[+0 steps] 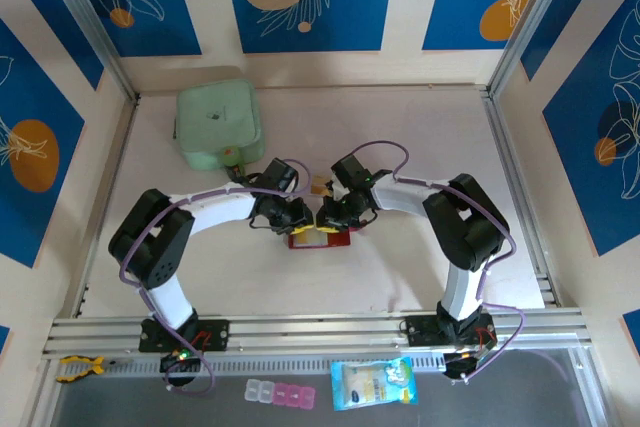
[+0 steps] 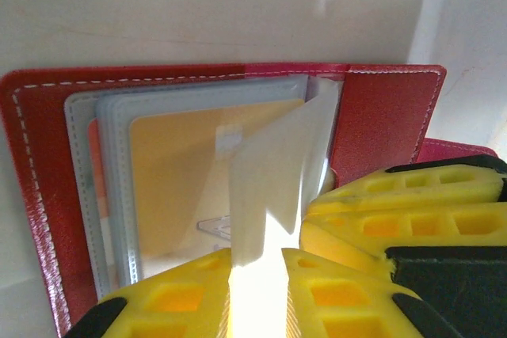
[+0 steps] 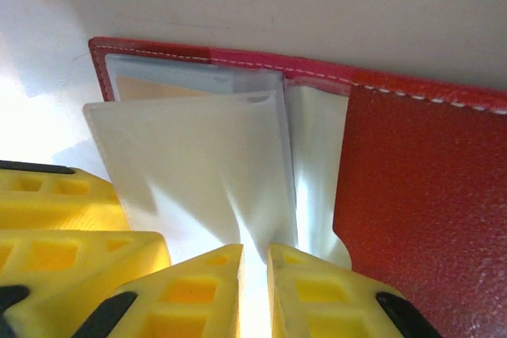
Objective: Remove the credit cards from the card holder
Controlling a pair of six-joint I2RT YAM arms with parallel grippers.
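Yellow fingertips [image 2: 182, 306] of the left jaws sit at the lower edge of the left wrist view, pressed almost together on a clear pocket leaf [image 2: 273, 172] that rises from the open card holder [image 2: 380, 116]. In the right wrist view the fingertips [image 3: 317, 290] of the right jaws are likewise drawn close, pinching a pale translucent leaf between them; whether both pairs grip one and the same leaf cannot be told. The card holder lies flat on the worktop [image 1: 400, 137], about midway between the two arms, red cover down and pockets upward; the two sets of jaws meet directly over it. One tan-orange credit card [image 2: 182, 172] lies inside a pocket beneath the lifted leaf, with further pocket edges stacked to its left; how many cards the holder contains cannot be told.

Step in hand, as judged: parting the pocket leaves to expose a card; no card appears drawn out yet.

Next move, as judged: one pair of jaws should hold the leaf or cover steady while the other lets go of the plastic and takes the card itself by a free edge, then slides it along the pocket toward its open side; which side that is the views do not settle. The thin leaf is likely to buckle, so the pinch must close on card, not sleeve.
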